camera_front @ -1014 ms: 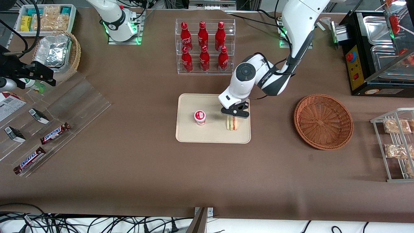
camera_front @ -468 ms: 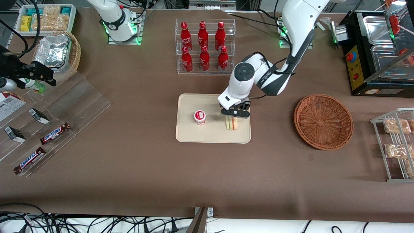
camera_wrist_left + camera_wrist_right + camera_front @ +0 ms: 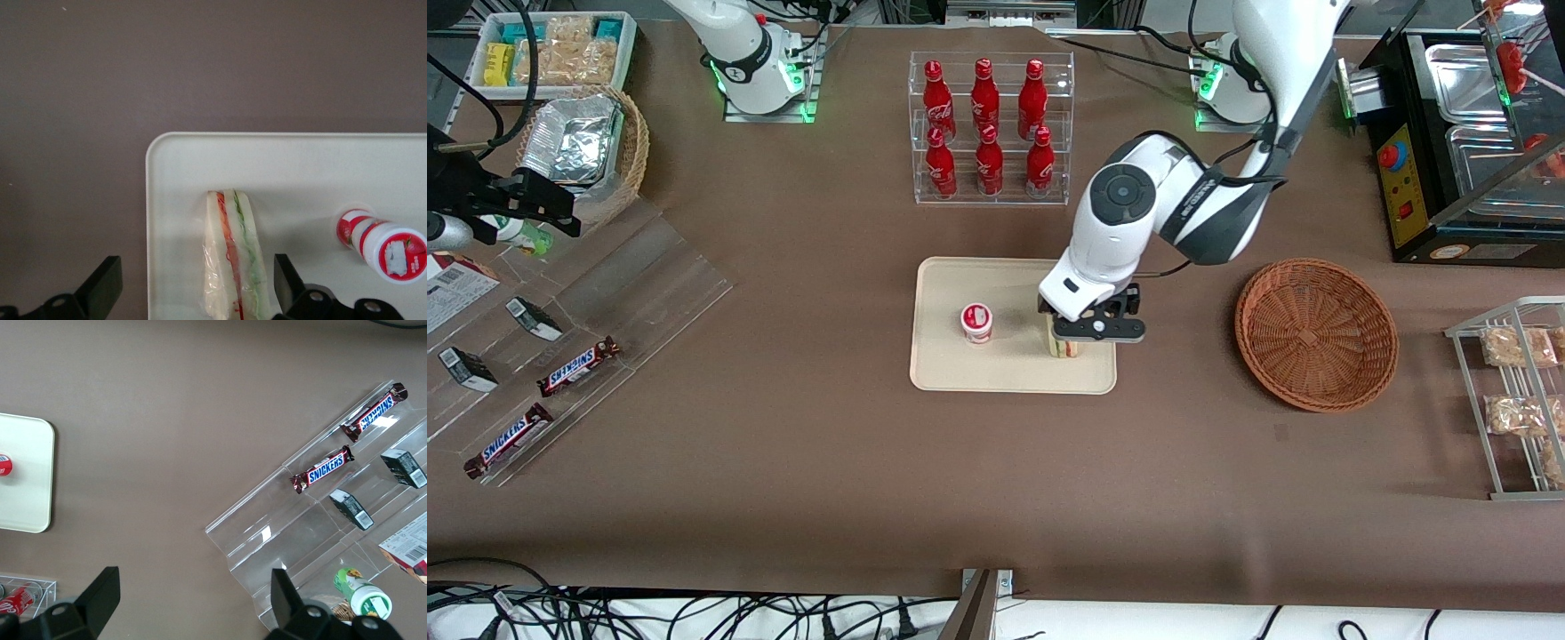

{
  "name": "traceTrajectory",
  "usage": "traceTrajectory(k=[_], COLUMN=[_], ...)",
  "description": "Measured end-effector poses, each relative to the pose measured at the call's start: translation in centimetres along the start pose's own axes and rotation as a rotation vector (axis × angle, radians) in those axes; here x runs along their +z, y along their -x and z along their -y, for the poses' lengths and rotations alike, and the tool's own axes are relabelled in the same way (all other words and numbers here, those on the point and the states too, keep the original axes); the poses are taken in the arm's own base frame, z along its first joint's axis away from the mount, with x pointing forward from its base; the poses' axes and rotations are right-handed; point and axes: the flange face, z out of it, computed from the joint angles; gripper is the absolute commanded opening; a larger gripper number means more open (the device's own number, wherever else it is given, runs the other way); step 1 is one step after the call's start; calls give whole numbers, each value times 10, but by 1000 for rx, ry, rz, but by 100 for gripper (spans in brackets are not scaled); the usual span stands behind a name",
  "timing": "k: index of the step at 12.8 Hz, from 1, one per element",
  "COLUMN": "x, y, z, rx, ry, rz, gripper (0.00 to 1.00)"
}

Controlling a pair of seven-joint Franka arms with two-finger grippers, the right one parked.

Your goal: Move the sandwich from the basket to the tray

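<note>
the brown table [image 3: 800,462] carries everything; the working arm [image 3: 1138,204] reaches down over it, toward the edge of the tray nearest the basket; the basket [image 3: 1316,333], round and reddish-brown, sits apart from the tray toward the working arm's end of the table, with nothing showing inside it; the clear bottle rack [image 3: 989,129] with six red bottles stands farther from the front camera than the tray; the tray [image 3: 951,369], cream-beige with rounded corners, lies flat near the table's middle; the gripper [image 3: 1089,342] hangs well above the tray's edge, its jaws spread wide on either side of the sandwich and not touching it, as the wrist view shows with one finger [image 3: 100,293] out over the table and the other over the tray; the sandwich [image 3: 233,257] stands on its edge on the tray, close to the rim, filling layers facing up; from the front it is partly hidden by the gripper, so its lean is hard to judge; a small red-and-white cup [image 3: 977,322] stands on the tray beside the sandwich, apart from it
</note>
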Motion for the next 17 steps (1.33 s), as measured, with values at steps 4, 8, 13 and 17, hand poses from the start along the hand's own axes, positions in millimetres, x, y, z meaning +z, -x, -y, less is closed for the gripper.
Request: traceTrajectory(k=[4, 8, 13, 17], x=[-65, -99, -131, -146], y=[-50, -68, -77, -78], z=[73, 122, 174, 200], rx=[-132, -219, -320, -278], ry=[-21, -6, 18, 30], rz=[-23, -46, -34, -20], gripper=[100, 100, 100, 100])
